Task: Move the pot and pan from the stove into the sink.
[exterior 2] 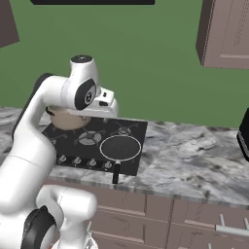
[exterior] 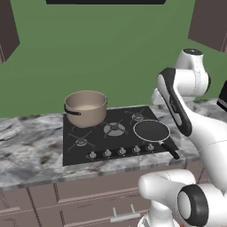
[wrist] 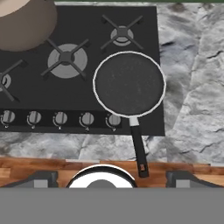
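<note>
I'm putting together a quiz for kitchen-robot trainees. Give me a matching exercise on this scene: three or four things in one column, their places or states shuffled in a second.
Things:
1. deep beige-tan pot with dark side handles
2. flat black frying pan with a thin light rim
3. row of small silver knobs
4. robot's gripper

Places or states:
A. along the front edge of the black glass stove
B. open, holding nothing
C. back left burner
D. front right burner, handle reaching past the counter edge

Pairs: 1-C, 2-D, 3-A, 4-B

Matt beige pot (exterior: 85,107), speckled black pan (wrist: 129,84), glossy glass stove (wrist: 26,98), silvery knobs (wrist: 60,118), marbled stone counter (wrist: 194,100).
</note>
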Robot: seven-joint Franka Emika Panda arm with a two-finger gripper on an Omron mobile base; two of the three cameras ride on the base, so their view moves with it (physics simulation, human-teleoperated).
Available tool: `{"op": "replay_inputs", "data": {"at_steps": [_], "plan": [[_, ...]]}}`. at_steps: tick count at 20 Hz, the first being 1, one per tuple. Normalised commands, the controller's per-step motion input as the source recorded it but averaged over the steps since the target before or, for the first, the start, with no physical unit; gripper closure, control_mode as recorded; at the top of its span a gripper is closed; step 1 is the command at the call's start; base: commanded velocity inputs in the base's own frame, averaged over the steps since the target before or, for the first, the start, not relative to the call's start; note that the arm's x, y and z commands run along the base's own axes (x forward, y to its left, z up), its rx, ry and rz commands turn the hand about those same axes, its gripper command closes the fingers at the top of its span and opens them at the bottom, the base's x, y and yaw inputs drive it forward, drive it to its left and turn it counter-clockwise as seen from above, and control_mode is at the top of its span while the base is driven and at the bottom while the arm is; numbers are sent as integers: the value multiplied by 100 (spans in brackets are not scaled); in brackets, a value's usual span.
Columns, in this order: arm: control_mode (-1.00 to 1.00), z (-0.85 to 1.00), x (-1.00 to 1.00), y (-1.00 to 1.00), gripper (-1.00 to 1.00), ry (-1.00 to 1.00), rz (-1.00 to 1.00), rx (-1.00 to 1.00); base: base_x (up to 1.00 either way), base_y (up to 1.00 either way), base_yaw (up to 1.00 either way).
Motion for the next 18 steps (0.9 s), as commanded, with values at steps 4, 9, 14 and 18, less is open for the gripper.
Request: {"op": "replay_inputs", "data": {"at_steps": [4,9,14,18], "plan": [[-100,-8,-11,-32,-100,-4,4,-2,0,0,0],[-100,0,0,0,-100,0,0,0,0,0,0],[-100,-27,-2,-9,-100,-6,1,-1,0,0,0],[-100,-29,0,-7,-100,-11,6,-8,0,0,0]]}}
